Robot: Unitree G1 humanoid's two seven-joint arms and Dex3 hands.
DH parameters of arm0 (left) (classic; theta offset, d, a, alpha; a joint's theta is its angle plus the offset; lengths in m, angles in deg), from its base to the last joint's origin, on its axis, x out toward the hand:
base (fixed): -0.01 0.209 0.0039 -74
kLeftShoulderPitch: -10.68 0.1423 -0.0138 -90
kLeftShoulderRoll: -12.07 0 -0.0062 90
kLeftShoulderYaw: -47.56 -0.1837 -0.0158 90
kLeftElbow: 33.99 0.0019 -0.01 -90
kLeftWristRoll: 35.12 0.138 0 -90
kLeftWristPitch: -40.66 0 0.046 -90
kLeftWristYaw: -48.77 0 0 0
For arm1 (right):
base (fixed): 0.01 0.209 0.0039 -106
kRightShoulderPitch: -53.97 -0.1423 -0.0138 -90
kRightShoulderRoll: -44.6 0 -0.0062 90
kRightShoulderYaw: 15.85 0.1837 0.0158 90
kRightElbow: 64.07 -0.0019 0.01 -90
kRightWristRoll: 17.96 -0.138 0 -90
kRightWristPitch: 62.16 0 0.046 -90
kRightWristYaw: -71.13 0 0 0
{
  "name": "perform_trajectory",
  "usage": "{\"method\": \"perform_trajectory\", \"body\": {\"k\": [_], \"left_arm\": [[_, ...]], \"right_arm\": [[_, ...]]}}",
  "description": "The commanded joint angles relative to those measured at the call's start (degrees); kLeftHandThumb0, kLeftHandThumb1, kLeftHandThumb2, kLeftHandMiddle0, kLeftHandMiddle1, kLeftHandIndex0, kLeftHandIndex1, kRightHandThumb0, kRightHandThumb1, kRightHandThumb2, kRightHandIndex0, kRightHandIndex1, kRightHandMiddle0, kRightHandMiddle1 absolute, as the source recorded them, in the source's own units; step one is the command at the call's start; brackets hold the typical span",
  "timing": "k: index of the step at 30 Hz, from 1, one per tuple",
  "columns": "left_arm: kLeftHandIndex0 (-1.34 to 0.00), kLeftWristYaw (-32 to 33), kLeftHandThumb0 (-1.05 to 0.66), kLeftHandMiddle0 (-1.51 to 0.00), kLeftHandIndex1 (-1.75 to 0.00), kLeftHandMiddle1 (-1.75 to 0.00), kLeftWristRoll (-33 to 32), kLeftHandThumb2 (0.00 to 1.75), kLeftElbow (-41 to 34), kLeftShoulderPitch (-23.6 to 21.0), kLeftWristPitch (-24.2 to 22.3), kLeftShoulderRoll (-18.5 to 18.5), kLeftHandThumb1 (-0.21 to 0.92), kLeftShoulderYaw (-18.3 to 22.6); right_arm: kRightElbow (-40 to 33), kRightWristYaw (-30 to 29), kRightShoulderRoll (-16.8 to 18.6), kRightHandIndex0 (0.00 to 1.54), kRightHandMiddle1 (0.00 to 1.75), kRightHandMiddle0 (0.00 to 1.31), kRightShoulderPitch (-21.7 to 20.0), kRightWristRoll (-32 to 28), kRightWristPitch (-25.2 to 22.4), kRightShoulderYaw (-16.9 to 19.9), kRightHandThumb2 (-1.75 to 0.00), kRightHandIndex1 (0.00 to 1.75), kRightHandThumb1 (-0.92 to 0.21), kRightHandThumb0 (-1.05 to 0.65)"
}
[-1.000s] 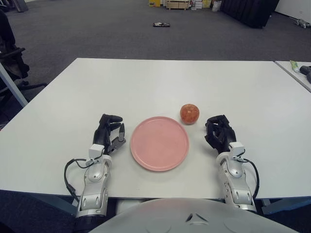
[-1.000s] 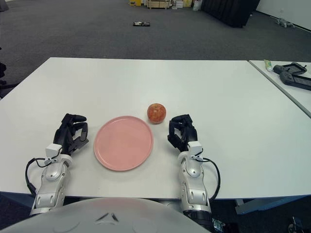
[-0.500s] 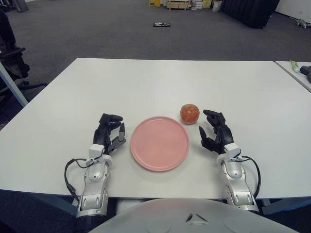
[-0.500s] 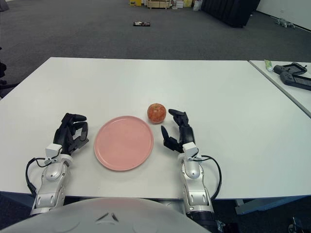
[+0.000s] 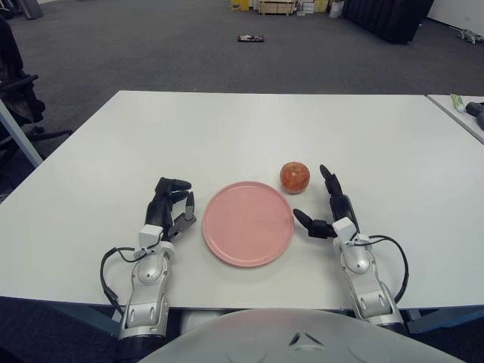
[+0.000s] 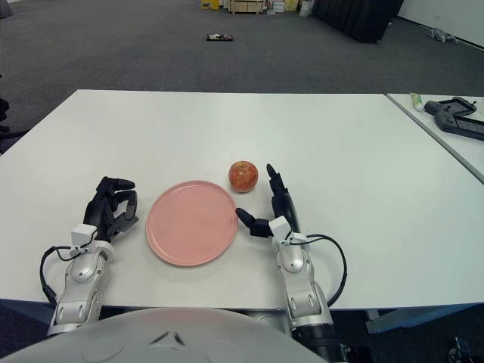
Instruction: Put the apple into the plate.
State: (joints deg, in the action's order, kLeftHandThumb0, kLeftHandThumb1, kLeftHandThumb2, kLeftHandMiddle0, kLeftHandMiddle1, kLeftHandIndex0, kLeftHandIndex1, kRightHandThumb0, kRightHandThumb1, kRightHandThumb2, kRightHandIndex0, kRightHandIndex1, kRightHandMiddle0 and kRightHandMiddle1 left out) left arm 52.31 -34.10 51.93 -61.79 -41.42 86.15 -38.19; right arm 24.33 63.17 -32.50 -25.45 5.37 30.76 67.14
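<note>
A red apple (image 5: 295, 176) sits on the white table just beyond the right rim of the empty pink plate (image 5: 248, 223). My right hand (image 5: 324, 204) is a little to the right of and nearer than the apple, fingers spread open, the thumb pointing toward the plate; it holds nothing and does not touch the apple. My left hand (image 5: 170, 203) shows at the plate's left side with its fingers curled and nothing in them.
The white table (image 5: 227, 136) stretches far ahead and to both sides. A second table at the far right carries a black device (image 6: 454, 119) and a small green tube (image 6: 417, 101). Grey carpet and distant boxes lie beyond.
My right hand has gone from curled to spread open and has turned, staying in about the same place. The apple, plate and left hand have not moved.
</note>
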Motion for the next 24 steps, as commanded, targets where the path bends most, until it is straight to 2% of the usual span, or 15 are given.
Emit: {"method": "perform_trajectory", "body": {"k": [1,8,11,17,21,24], "left_arm": [[-0.32,0.0,-0.38,-0.55,-1.75,-1.41,0.0,0.83,0.1,-0.6,0.1,0.1,0.70,0.0],[-0.33,0.5,-0.38,-0.58,-1.75,-1.43,0.6,0.84,-0.2,-0.6,-0.2,-0.2,0.70,-0.1],[-0.33,0.6,-0.38,-0.60,-1.75,-1.45,0.3,0.85,0.5,-0.7,1.3,-0.5,0.69,0.1],[-0.33,0.8,-0.38,-0.60,-1.75,-1.48,0.2,0.84,0.4,-0.5,1.1,-0.8,0.70,0.3],[-0.32,0.9,-0.38,-0.59,-1.75,-1.49,0.4,0.83,0.4,-0.5,1.1,-0.8,0.70,0.3],[-0.32,1.0,-0.38,-0.58,-1.75,-1.49,0.5,0.83,0.6,-0.4,1.5,-0.9,0.71,0.3]], "right_arm": [[1.8,-1.5,-1.6,0.00,0.00,0.00,-5.1,3.4,-0.6,-0.9,-0.66,0.00,-0.42,-0.94],[6.3,-4.1,-1.3,0.00,0.00,0.00,-12.3,6.6,-2.5,-2.4,-0.62,0.00,-0.44,-0.98],[9.0,-6.3,-0.9,0.00,0.00,0.00,-14.2,6.7,-1.0,-2.9,-0.59,0.00,-0.46,-1.00],[15.7,-9.8,-0.4,0.00,0.00,0.00,-18.2,6.1,1.9,-3.8,-0.55,0.00,-0.51,-1.03],[19.0,-11.1,0.2,0.00,0.00,0.00,-21.6,6.4,1.4,-4.3,-0.52,0.00,-0.54,-1.04],[22.5,-12.3,0.8,0.00,0.00,0.00,-25.9,7.3,-0.3,-4.9,-0.51,0.00,-0.54,-1.02]]}}
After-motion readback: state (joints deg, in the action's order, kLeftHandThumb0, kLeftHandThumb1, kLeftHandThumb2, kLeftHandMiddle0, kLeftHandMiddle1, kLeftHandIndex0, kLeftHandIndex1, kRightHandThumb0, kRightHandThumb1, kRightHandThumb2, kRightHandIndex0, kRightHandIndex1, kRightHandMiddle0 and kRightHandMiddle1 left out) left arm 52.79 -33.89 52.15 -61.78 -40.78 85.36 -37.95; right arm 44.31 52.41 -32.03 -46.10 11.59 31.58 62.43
